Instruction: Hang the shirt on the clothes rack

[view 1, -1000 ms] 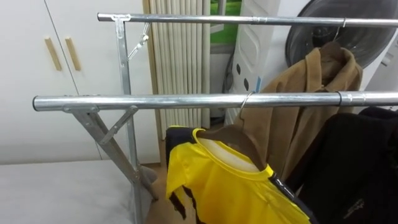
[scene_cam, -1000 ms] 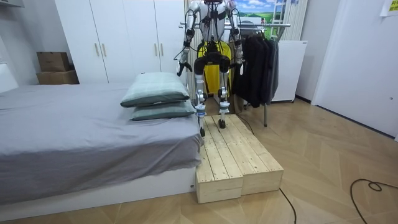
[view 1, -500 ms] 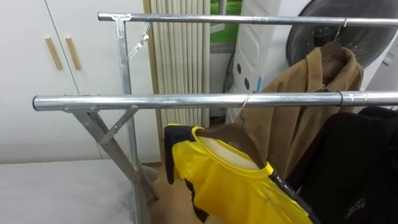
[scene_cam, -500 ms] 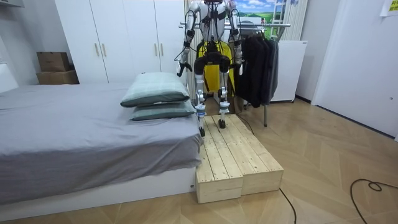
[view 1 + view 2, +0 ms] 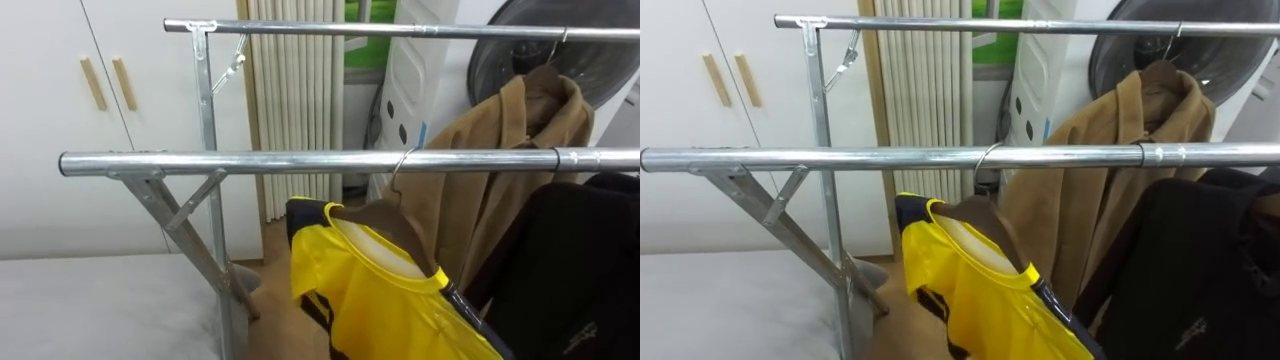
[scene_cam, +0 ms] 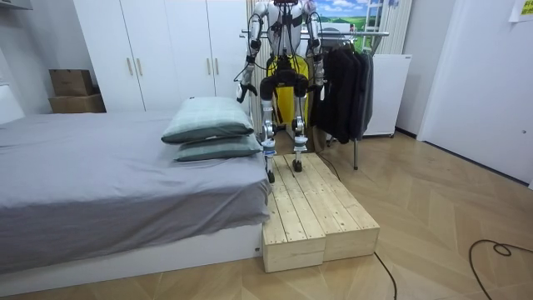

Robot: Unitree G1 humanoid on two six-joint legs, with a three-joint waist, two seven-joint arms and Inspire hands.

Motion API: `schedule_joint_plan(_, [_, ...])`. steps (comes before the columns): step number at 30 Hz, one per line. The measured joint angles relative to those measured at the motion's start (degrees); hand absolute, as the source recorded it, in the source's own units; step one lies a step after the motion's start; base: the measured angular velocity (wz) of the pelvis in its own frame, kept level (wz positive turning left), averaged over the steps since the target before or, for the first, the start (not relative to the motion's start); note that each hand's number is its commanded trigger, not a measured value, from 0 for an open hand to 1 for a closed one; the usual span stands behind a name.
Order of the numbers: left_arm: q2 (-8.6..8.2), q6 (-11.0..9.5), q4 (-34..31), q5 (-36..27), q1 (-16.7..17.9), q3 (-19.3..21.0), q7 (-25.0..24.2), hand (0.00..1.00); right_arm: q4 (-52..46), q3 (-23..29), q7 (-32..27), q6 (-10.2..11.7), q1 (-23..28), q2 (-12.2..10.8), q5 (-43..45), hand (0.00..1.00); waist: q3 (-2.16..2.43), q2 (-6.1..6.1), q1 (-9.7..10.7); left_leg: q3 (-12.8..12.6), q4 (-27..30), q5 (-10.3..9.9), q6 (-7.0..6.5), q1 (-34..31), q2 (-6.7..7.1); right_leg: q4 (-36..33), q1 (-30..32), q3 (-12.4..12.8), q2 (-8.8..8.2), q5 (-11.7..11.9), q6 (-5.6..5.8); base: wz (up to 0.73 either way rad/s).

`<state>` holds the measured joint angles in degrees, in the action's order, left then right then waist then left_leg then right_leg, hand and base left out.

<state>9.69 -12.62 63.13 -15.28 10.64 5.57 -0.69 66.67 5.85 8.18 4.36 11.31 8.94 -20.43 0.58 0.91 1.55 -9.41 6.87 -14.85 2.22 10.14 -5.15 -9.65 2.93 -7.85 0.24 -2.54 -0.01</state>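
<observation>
The yellow shirt (image 5: 385, 295) hangs on the near rail (image 5: 250, 162). Both arms hang below that rail, with the left hand (image 6: 241, 88) and right hand (image 6: 317, 80) at the hips. I cannot tell exactly how open their fingers are.

Grey bed (image 6: 100, 179), stacked pillows (image 6: 208, 121) — white wardrobe (image 6: 158, 50) behind

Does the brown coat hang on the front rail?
No, the coat hangs from the rear rail, behind the front rail.

No legible text, no readable labels
</observation>
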Motion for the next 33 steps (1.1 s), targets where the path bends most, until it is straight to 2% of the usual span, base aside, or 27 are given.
schedule_joint_plan(14, [0.20, 0.03, -0.05, 1.25, 0.14, -0.07, -0.80, 0.00, -0.12, -1.00, -1.96, 0.43, -1.86, 0.15, 5.82, 0.00, -0.11, 0.15, -0.49, -0.01, 0.79, -0.01, 0.00, 0.43, -0.06, -0.10, -0.58, -0.27, -0.14, -0.27, -0.05, 0.00])
schedule_joint_plan(17, [-0.06, -0.22, -0.25, 1.32, 0.04, -0.17, -0.93, 0.00, -0.36, -2.31, -2.41, 0.66, -3.37, 0.26, 8.81, 0.00, -0.14, 0.49, -0.56, 0.90, 0.78, -0.11, 0.06, -0.48, -0.12, -0.16, -0.39, -1.02, -0.31, -0.66, -0.15, 0.16])
schedule_joint_plan(20, [-0.17, -0.96, -1.49, 1.47, -0.35, -1.43, -1.32, 0.00, -1.49, -4.62, -2.72, 0.67, -5.73, 0.31, 11.43, 0.00, -0.13, 0.99, -0.81, 3.83, 2.35, -0.09, 0.07, -3.83, -0.11, -0.34, 0.82, -4.56, -1.24, -0.82, -0.40, 0.51])
schedule_joint_plan(21, [-0.42, -1.12, -1.61, 2.26, -1.47, -1.94, -1.84, 0.00, -2.01, -5.80, -2.73, 0.70, -6.84, 0.31, 13.06, 0.00, -0.01, 1.83, -1.22, 5.33, 3.33, -0.02, 0.16, -5.67, -0.11, -0.80, 1.45, -6.57, -1.88, -1.12, -0.63, 0.88])
schedule_joint_plan(22, [-1.05, -1.15, -1.74, 3.92, -3.11, -1.93, -2.51, 0.00, -1.96, -6.59, -2.63, 0.76, -8.27, 0.30, 14.72, 0.00, -0.74, 1.47, -1.74, 6.13, 4.64, 0.13, 0.40, -7.30, -0.09, -1.23, 1.51, -8.19, -2.38, -1.71, -0.57, 1.00])
schedule_joint_plan(23, [-1.40, -1.14, -1.73, 4.73, -3.85, -1.92, -2.77, 0.00, -1.95, -6.78, -2.59, 0.79, -8.70, 0.28, 15.52, 0.00, -0.70, 2.50, -1.91, 6.47, 5.24, 0.36, 0.71, -8.36, -0.08, -1.23, 1.49, -9.51, -2.66, -2.01, -0.65, 1.25])
schedule_joint_plan(24, [-2.00, -1.14, -2.38, 6.17, -4.82, -1.99, -3.49, 0.00, -1.94, -6.88, -2.60, 0.84, -9.55, 0.18, 17.23, 0.00, -0.62, 2.55, -2.19, 7.04, 6.38, 1.26, 1.25, -10.42, 0.01, -1.58, 1.48, -12.47, -3.45, -2.76, -0.92, 1.37])
schedule_joint_plan(25, [-2.37, -1.16, -3.44, 6.42, -5.11, -2.41, -4.23, 0.00, -1.58, -6.83, -2.64, 0.89, -10.47, 0.11, 18.26, 0.00, -0.67, 2.17, -2.69, 6.43, 6.40, 2.48, 1.61, -11.74, -0.01, -2.18, 1.42, -15.74, -4.26, -3.76, -1.15, 1.41])
schedule_joint_plan(26, [-2.50, -1.00, -3.40, 6.41, -5.43, -2.48, -4.81, 0.00, -1.13, -6.79, -2.75, 0.90, -10.87, 0.11, 18.30, 0.00, -0.52, 2.52, -3.10, 6.23, 5.96, 3.28, 1.90, -12.17, -0.05, -2.15, 1.19, -17.05, -4.38, -4.09, -1.33, 1.41])
schedule_joint_plan(27, [-2.50, 0.02, -3.38, 6.50, -5.48, -2.62, -5.51, 0.00, 0.32, -6.75, -3.05, 0.98, -11.90, 0.11, 18.17, 0.00, -0.63, 2.21, -3.61, 6.40, 4.23, 5.40, 2.42, -13.12, -0.13, -1.92, 0.81, -20.58, -4.72, -4.72, -1.88, 1.66])
schedule_joint_plan(28, [-2.42, 1.75, -3.41, 6.51, -5.45, -2.61, -6.22, 0.00, 0.89, -6.15, -3.32, 0.98, -12.36, 0.16, 17.94, 0.00, -0.69, 1.81, -3.49, 4.84, 1.17, 8.61, 2.72, -13.98, -0.09, -1.10, 0.35, -25.23, -5.23, -5.36, -2.34, 1.78])
schedule_joint_plan(29, [-2.46, 2.63, -3.28, 6.51, -5.47, -2.62, -6.42, 0.00, 0.91, -5.66, -3.42, 0.95, -12.31, 0.30, 17.77, 0.00, -0.68, 1.31, -3.36, 1.75, 0.28, 9.60, 2.27, -14.29, -0.22, -0.58, 0.28, -28.36, -5.68, -5.59, -2.63, 1.87])
schedule_joint_plan(30, [-2.41, 4.05, -2.58, 6.88, -5.42, -2.46, -7.17, 0.00, 1.10, -4.60, -3.54, 0.51, -12.20, 0.53, 16.76, 0.00, -1.34, 0.84, -3.67, -8.10, 4.47, 8.76, 0.36, -15.64, -1.47, -0.30, 0.06, -32.76, -6.59, -6.72, -3.37, 1.70])
schedule_joint_plan(31, [-1.94, 4.83, -1.67, 7.52, -4.27, -2.38, -7.69, 0.00, 1.73, -4.13, -3.43, -0.17, -12.00, 0.48, 16.05, 0.00, -1.55, 0.33, -3.79, -16.16, 10.79, 6.71, -1.45, -15.88, -3.32, -0.37, -1.41, -36.22, -6.68, -7.87, -3.79, 1.59])
schedule_joint_plan(32, [-1.77, 5.34, -1.01, 7.61, -3.49, -2.38, -7.86, 0.00, 1.95, -3.64, -3.30, -0.46, -11.84, 0.53, 15.97, 0.00, -1.58, 0.25, -3.69, -18.59, 14.22, 5.59, -1.94, -15.83, -4.25, -0.46, -2.23, -38.01, -6.63, -8.53, -3.80, 1.51])
schedule_joint_plan(33, [-1.70, 6.31, -0.16, 7.27, -1.99, -2.05, -7.88, 0.00, 1.91, -2.22, -3.20, -1.25, -11.42, 0.59, 15.98, 0.00, -1.59, 0.27, -3.64, -21.44, 20.36, 3.56, -2.29, -15.35, -5.97, -1.35, -3.44, -41.34, -6.56, -9.94, -3.95, 1.52])
